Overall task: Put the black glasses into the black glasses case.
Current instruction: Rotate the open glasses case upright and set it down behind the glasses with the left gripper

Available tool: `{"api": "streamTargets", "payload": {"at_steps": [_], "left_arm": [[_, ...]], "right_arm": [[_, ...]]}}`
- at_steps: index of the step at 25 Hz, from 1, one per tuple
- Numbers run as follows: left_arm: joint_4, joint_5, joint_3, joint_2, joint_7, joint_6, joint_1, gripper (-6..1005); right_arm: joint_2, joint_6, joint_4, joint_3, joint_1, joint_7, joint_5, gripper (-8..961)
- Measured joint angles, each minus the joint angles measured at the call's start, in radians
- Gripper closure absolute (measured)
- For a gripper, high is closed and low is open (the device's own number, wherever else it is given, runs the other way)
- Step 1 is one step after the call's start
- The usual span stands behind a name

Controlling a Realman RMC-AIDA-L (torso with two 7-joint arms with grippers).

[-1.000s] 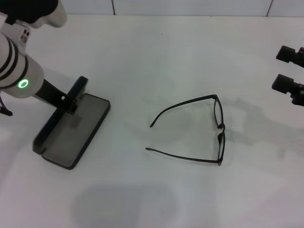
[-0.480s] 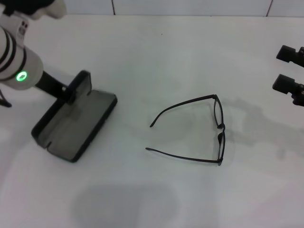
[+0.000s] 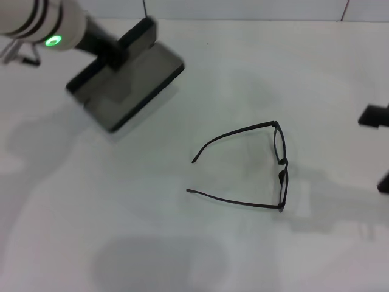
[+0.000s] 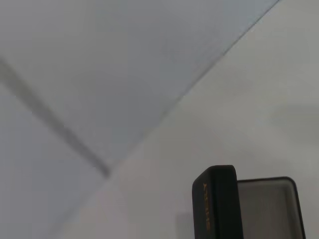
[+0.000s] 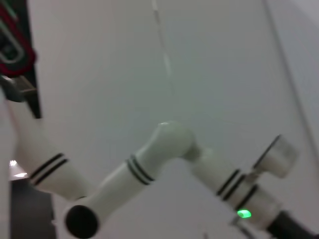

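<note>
— Lifted and carried up-right since a moment ago: open black glasses case, clamped in left gripper.
— Black glasses mid-table, not yet cased. Right gripper at edge, spread apart, empty.

Looked like a robot test room or lab rather than a home. Showed a plain white desk, bare and unmarked, with pale wall panels split by thin dark seams at its far edge. Held only an open black glasses case and black glasses as props. Revealed a white jointed robot arm with black bands and a green status light against a blank pale wall. Carried no furniture or household clutter.
</note>
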Motion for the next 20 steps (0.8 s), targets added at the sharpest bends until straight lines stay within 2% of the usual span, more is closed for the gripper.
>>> {"api": "streamTargets", "payload": {"at_steps": [3, 8, 13, 18, 20], "left_arm": [[-0.043, -0.001, 0.048, -0.006, 0.149, -0.089, -0.022, 785], [-0.155, -0.005, 0.154, -0.006, 0.274, -0.208, -0.070, 786], [-0.293, -0.013, 0.243, -0.010, 0.332, -0.299, -0.135, 787], [-0.390, -0.029, 0.314, -0.015, 0.349, -0.359, -0.181, 889], [-0.401, -0.038, 0.335, -0.015, 0.354, -0.379, -0.184, 891]], "right_arm": [[0.003, -0.027, 0.000, 0.000, 0.000, 0.002, -0.019, 82], [0.013, -0.031, 0.008, -0.001, -0.007, 0.003, -0.022, 82], [0.016, -0.026, 0.031, 0.002, -0.006, 0.001, -0.022, 82], [0.018, -0.018, 0.048, 0.007, 0.000, -0.002, -0.023, 82], [0.018, -0.012, 0.050, 0.007, 0.001, -0.002, -0.023, 82]]}}
